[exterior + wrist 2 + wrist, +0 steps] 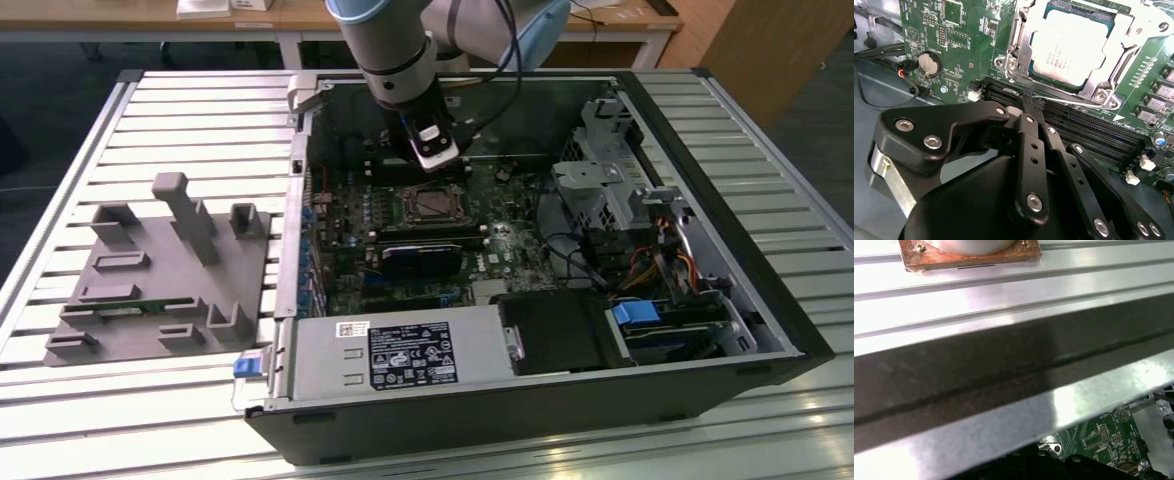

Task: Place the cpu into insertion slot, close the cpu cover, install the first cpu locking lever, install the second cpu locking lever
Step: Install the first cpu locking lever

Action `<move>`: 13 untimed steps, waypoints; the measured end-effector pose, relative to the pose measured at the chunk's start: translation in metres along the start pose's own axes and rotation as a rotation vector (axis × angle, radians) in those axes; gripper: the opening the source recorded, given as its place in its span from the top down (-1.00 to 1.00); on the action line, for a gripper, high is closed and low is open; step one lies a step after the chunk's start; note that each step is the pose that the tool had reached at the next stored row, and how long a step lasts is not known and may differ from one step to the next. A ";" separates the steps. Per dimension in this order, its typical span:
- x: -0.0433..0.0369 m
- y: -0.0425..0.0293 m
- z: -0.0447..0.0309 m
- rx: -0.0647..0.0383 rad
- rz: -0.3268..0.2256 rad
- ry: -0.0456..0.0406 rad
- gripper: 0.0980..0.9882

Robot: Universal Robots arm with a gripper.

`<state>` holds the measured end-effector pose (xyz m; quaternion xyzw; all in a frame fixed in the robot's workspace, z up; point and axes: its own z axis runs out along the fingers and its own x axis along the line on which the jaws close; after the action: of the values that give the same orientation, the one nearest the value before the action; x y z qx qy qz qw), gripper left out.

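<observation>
1. Exterior view: the arm (394, 50) drops in from the upper centre of the frame, near vertical, into the open PC case (747, 230). The gripper (438, 165) hangs just above the insertion slot (430, 205).
2. Second wrist view: the gripper (1029, 102) has its fingers (1030, 130) brought together at the tips with nothing between them. The tips sit over the black memory slots (1089, 130), just beside the socket edge; I can't tell if they touch.
3. The cpu (1071, 47) is seated in the socket, silver top up. The cpu cover (1124, 30) lies flat around it, with the chip showing through the window. I can't tell whether the levers are latched.
4. The green motherboard (954, 55) surrounds the socket and carries a coin cell (929, 63).
5. The case lies on its side on a slatted aluminium table (174, 110), power supply (387, 355) at lower centre.
6. A grey moulded fixture (160, 270) sits on the table at the exterior view's left, apart from the case.
7. Wooden desks (267, 25) run along the top edge.
</observation>
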<state>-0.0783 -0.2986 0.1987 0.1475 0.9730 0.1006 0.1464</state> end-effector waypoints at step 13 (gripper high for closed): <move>0.0010 -0.0013 0.0037 0.001 -0.002 -0.0051 0.99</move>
<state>-0.0784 -0.2989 0.1946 0.1470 0.9728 0.0996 0.1489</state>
